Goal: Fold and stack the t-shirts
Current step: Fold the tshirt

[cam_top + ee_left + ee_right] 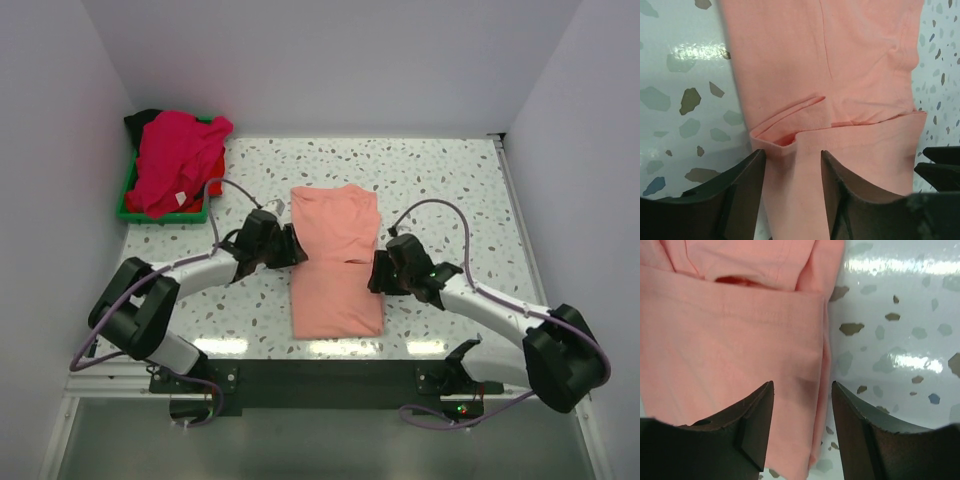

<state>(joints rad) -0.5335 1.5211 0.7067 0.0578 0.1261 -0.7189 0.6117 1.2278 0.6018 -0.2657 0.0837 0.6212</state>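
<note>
We see the salmon-pink t-shirt [337,270] as soft, matt cloth with stitched hems. Under it, the table [450,185] is smooth, glossy and speckled, mirroring the lights. Left of the shirt, the green tray [128,198] looks like smooth plastic. At the shirt's edge, the fingers [740,190] of the left gripper [792,152] look like matt black plastic.

A robotics lab test cell: plain white panels [330,60] box in a speckled worktop [450,180] on three sides, while a left arm [195,270] and right arm [480,305], trailing loose cables [440,203], are bolted to a dark base plate [320,380] at the frame's bottom edge.
</note>
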